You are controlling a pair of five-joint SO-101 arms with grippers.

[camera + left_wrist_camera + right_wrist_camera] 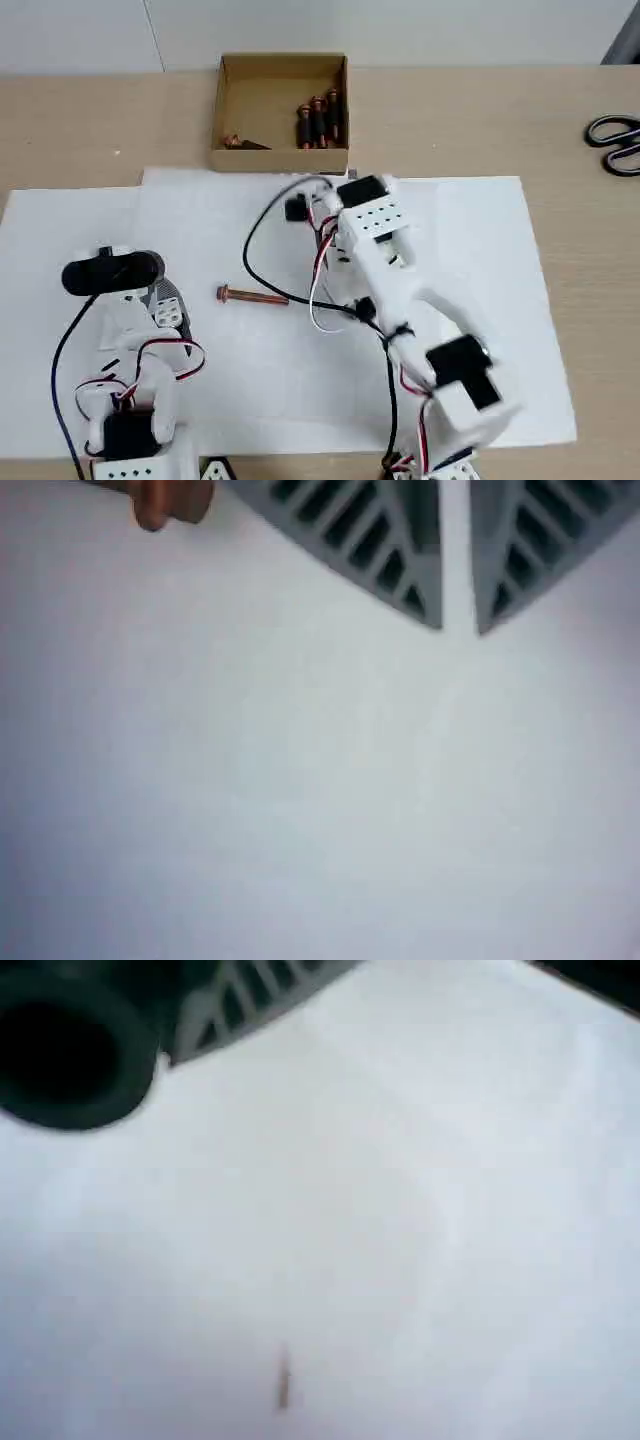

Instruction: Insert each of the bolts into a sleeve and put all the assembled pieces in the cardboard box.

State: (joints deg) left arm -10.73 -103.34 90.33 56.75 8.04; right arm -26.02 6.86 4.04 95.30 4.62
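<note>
A copper bolt [252, 296] lies on the white paper [480, 260] between the two arms. Its head [165, 500] lies just to one side of my left gripper [458, 590]. That gripper [165, 303] is low over the paper, shut to a thin slit with nothing in it. My right gripper [325, 233] is just in front of the cardboard box [345, 110]. It [120, 1055] is shut on a black sleeve [65, 1060], seen end-on, with one grey finger [250, 1000] against the sleeve. Several assembled pieces [318, 122] lie in the box.
A small copper piece [235, 142] lies in the box's near left corner. Scissors [615, 142] rest at the table's right edge. A black cable [255, 250] loops from the right arm over the paper near the bolt.
</note>
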